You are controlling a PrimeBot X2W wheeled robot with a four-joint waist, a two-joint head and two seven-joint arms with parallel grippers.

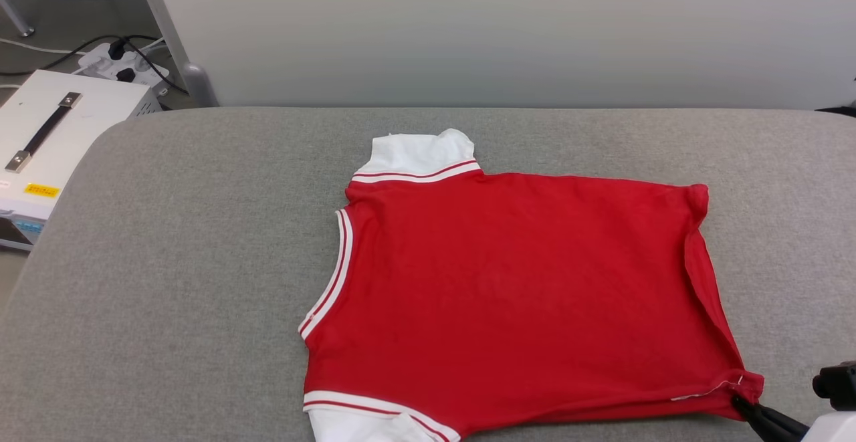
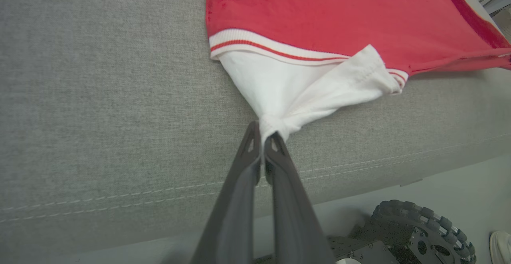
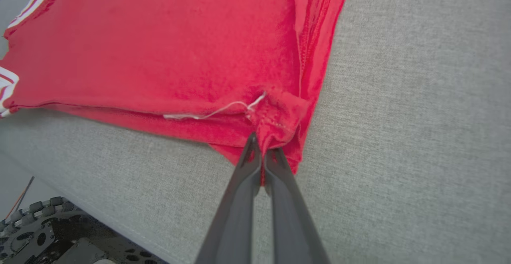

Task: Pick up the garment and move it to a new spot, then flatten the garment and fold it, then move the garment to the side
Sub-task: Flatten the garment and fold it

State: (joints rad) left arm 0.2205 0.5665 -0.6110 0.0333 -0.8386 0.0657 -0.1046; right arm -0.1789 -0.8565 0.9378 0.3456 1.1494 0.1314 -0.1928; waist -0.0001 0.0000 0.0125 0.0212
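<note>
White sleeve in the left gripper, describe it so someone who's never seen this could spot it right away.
On the grey table lies a red jersey, spread flat. The sleeve sticks out from its edge nearest the robot, below striped trim. Unlike the other white sleeve at the far edge, its tip is bunched and pinched in the shut left gripper.

On tabletop (image 1: 200, 261), centre-right: garment (image 1: 521, 295) spread flat, neckline toward left, one sleeve at far edge, other at near edge. At near sleeve tip: left tool (image 2: 261, 136); at near-right hem corner: right tool (image 3: 261, 150). Off left end: case (image 1: 60, 141), likely power strip (image 1: 124, 64) behind.
</note>
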